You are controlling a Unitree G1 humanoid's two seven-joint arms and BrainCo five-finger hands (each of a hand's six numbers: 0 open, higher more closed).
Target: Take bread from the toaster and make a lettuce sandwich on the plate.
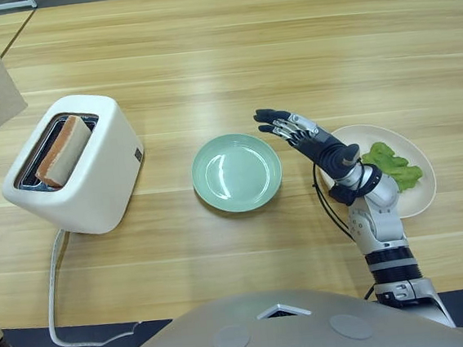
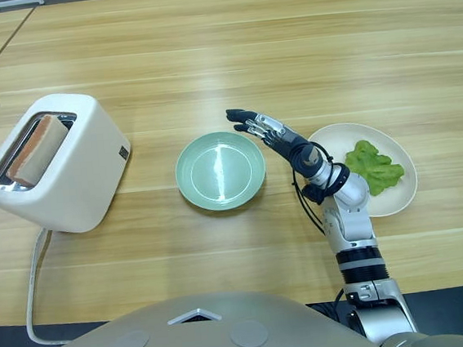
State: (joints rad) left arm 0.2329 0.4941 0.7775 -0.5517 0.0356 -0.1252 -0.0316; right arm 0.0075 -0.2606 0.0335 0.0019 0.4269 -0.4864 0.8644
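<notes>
One bread slice (image 1: 63, 150) in toaster (image 1: 106, 190), well left of right hand (image 1: 306, 136); hand splayed, empty.

Broad light wooden table (image 1: 226, 34)

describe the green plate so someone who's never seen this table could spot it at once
On the wooden table, look between the white toaster on the left and the cream plate holding lettuce on the right. The green plate sits in that gap, just beside the robot's open right hand. It alone is pale green and empty.
</notes>
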